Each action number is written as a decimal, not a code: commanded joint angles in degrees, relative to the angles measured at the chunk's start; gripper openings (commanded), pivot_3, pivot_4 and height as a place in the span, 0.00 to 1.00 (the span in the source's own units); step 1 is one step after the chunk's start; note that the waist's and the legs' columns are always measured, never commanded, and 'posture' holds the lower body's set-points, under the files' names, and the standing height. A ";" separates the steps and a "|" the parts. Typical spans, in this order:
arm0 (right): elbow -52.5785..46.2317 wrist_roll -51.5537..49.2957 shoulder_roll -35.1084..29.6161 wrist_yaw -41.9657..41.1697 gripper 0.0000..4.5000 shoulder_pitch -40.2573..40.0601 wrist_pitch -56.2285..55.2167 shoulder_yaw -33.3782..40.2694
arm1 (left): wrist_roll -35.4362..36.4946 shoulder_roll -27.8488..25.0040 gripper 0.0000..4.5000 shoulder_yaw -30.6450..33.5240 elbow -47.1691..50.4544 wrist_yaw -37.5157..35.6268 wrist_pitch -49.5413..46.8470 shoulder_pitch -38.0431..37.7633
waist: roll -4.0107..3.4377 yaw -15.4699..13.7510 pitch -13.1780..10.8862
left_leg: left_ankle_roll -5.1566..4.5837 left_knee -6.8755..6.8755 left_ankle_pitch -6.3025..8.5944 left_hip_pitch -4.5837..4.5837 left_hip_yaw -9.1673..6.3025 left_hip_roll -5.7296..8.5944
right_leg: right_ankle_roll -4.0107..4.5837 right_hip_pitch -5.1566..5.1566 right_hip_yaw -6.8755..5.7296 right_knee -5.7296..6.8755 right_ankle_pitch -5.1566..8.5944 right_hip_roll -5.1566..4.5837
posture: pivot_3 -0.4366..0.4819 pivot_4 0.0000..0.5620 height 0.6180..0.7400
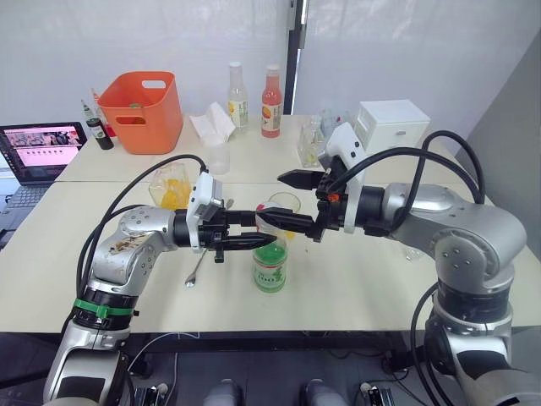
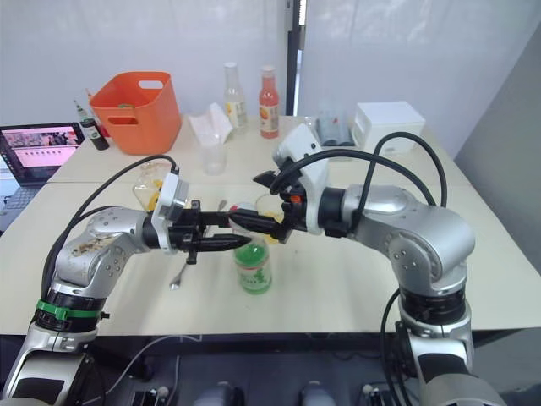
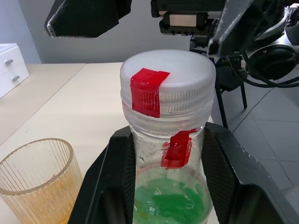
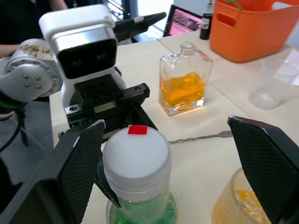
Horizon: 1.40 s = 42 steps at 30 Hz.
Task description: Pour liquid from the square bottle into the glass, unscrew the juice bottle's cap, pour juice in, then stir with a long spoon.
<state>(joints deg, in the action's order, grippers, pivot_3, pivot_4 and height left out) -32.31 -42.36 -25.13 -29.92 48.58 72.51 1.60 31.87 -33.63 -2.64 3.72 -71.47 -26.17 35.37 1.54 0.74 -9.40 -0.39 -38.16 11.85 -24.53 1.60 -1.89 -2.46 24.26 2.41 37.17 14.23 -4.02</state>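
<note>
Juice bottle [image 1: 270,264] stands on beige table [image 1: 355,279].

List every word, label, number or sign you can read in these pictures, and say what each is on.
No text can be read.
Juice bottle label: print too small.
Two bottles, pale and red, at the back: labels too small.
Laptop screen: a pink image, blurred.
Red tape on the white cap: blank.

Orange basket [image 1: 145,112], laptop [image 1: 40,152], perhaps tissues [image 1: 213,124]
</note>
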 commanded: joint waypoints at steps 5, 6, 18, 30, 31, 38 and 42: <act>-3.21 -3.30 2.01 5.99 0.99 -0.53 3.94 2.04 | -0.64 -0.08 0.36 -1.79 -0.82 -0.81 -0.85 -0.19 | 0.00 0.07 0.00 | 0.00 0.00 0.00 0.00 0.00 0.00 | 0.00 0.00 0.00 -0.01 0.00 0.01 | 0.48 0.27 0.79; -3.02 -3.43 2.03 6.43 0.99 -0.61 3.96 2.07 | -0.64 -0.10 0.36 -1.79 -0.86 -0.83 -0.85 -0.14 | 0.00 0.08 0.00 | 0.00 0.00 0.00 0.00 0.00 0.00 | 0.00 -0.01 0.00 -0.01 0.00 0.00 | 0.48 0.27 0.79; -1.83 -3.81 1.86 8.27 0.99 -1.66 2.79 0.97 | -0.62 -0.60 0.36 -1.43 -0.88 -1.20 -0.60 -0.69 | 0.00 0.11 0.00 | 0.00 0.00 0.00 -0.01 0.00 -0.01 | 0.00 -0.01 0.00 -0.02 0.00 0.03 | 0.48 0.27 0.79; 0.48 -3.14 1.05 6.89 0.37 -1.89 -1.28 0.06 | -0.85 -0.85 0.36 -1.19 -0.87 -1.46 -0.19 -1.54 | 0.00 0.15 0.00 | 0.00 0.00 0.00 0.00 0.00 -0.02 | 0.00 -0.01 0.00 -0.03 0.00 0.04 | 0.48 0.27 0.79; 1.38 -2.80 0.53 5.48 0.37 -1.65 -2.60 -0.63 | -0.90 -0.89 0.36 -1.17 -0.92 -1.48 -0.15 -1.56 | 0.00 0.16 0.00 | 0.00 0.00 0.00 0.00 0.00 -0.03 | 0.00 -0.01 0.00 -0.03 0.00 0.05 | 0.48 0.27 0.79; 13.21 1.31 -6.52 -14.94 0.37 1.53 -17.76 -7.79 | -1.09 -1.11 0.36 -1.20 -0.80 -1.42 0.02 -1.87 | 0.00 0.28 0.00 | 0.00 0.00 0.00 0.13 0.03 -0.04 | 0.00 -0.12 0.02 -0.05 0.00 0.07 | 0.48 0.27 0.79; 25.34 5.34 -9.80 -34.88 0.37 6.85 -29.70 -13.59 | -1.16 -1.29 0.36 -1.26 -1.05 -1.42 0.22 -1.73 | 0.00 0.32 0.00 | 0.00 -0.01 0.00 0.14 0.06 -0.06 | 0.00 -0.12 0.04 -0.06 0.00 0.11 | 0.48 0.27 0.79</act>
<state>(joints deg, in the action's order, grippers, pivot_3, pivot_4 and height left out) -9.69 -38.95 -33.82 -58.25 53.32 48.24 -12.25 31.72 -33.83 -2.67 3.48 -71.97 -25.12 35.05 1.54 1.05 -9.40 -0.39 -38.17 11.85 -24.39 1.68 -1.95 -2.46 24.15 2.45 37.11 14.23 -3.91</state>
